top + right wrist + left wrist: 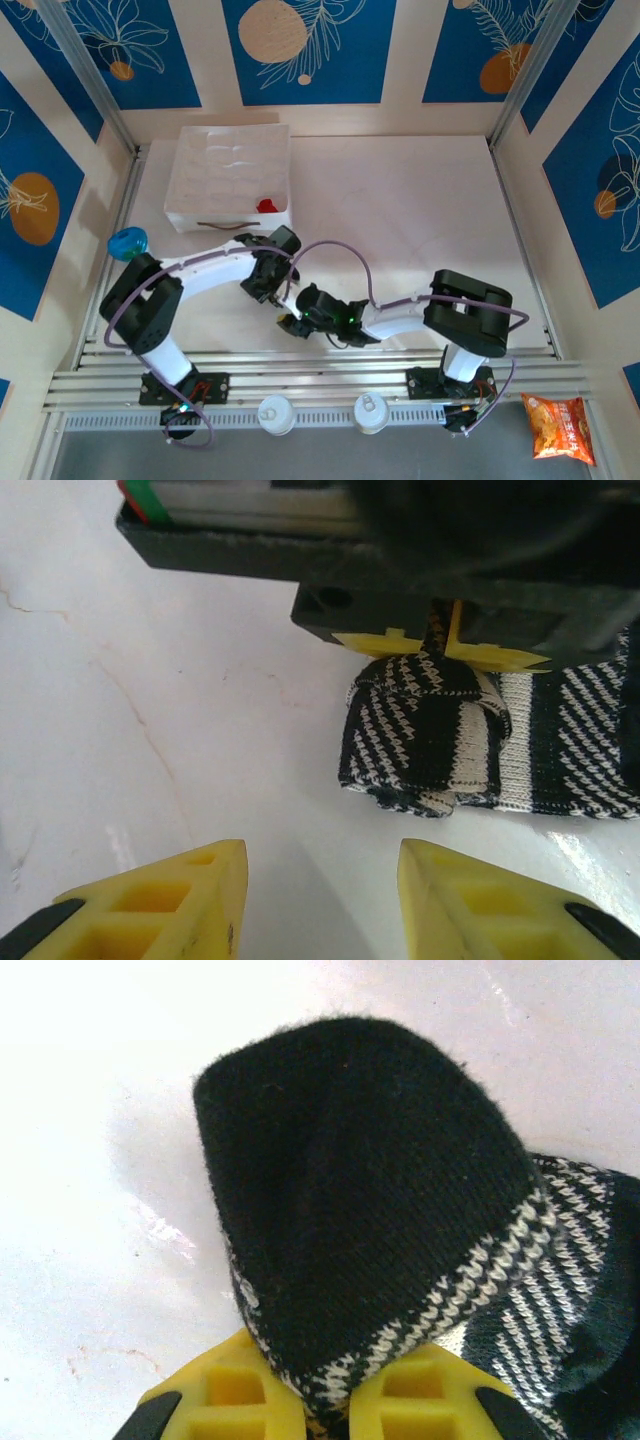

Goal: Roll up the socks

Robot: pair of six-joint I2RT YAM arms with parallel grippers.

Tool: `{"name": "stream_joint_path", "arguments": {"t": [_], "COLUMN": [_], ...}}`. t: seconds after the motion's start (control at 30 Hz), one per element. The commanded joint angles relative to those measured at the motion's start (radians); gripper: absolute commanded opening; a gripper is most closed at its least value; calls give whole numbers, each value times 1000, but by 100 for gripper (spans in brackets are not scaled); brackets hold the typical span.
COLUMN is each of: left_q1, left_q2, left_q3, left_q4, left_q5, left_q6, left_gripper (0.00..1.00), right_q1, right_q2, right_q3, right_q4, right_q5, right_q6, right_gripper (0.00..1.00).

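- Your left tool (335, 1405) is clamped on the black-and-white striped sock (370, 1190). Its yellow fingers (240, 1400) are closed on a striped band of the fabric, and the plain black end of the sock rises beyond them
- From your right wrist, the striped sock (450, 740) lies bunched and folded on the white surface (150, 680). Its upper edge is pinched in the left tool (440, 648), whose dark body hangs over it
- Your right tool (320, 890) stands open, its two yellow fingers (160, 905) apart with bare surface between them. It holds nothing and faces the striped sock from near by without touching it
- From above, the left tool (272, 292) and the right tool (292, 320) meet close to the near edge of the surface (420, 220), left of its middle. The sock beneath them is mostly hidden by the arms
- The red sock (267, 205) sits in the white tray (225, 150), at the tray's near right corner
- The tray itself lies in the far left corner of the surface
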Motion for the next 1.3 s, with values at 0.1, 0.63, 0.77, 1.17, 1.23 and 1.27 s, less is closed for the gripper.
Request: {"name": "stream_joint_path", "arguments": {"t": [0.1,0.63,0.77,1.17,1.23,1.27], "left_q1": [-9,61,114,182,161,153], "left_q2": [204,389,416,530,551,552], "left_q3": [20,233,251,459,505,512], "left_q4": [-235,-378,-399,-564,-601,-612], "left_q5": [201,300,320,255,237,230], "left_q6": [6,50,6,-10,5,8], "left_gripper": [0,0,1,0,0,0], "right_q1": [-1,-21,-24,-163,-164,-163], "right_q2": [89,40,-26,4,36,48], "right_q3": [19,-40,-73,5,17,22], "right_q4": [143,216,161,174,190,198], "right_q5": [127,23,32,-219,-220,-229], "right_q6": [37,117,82,27,40,47], "right_gripper": [44,99,99,96,94,94]}}
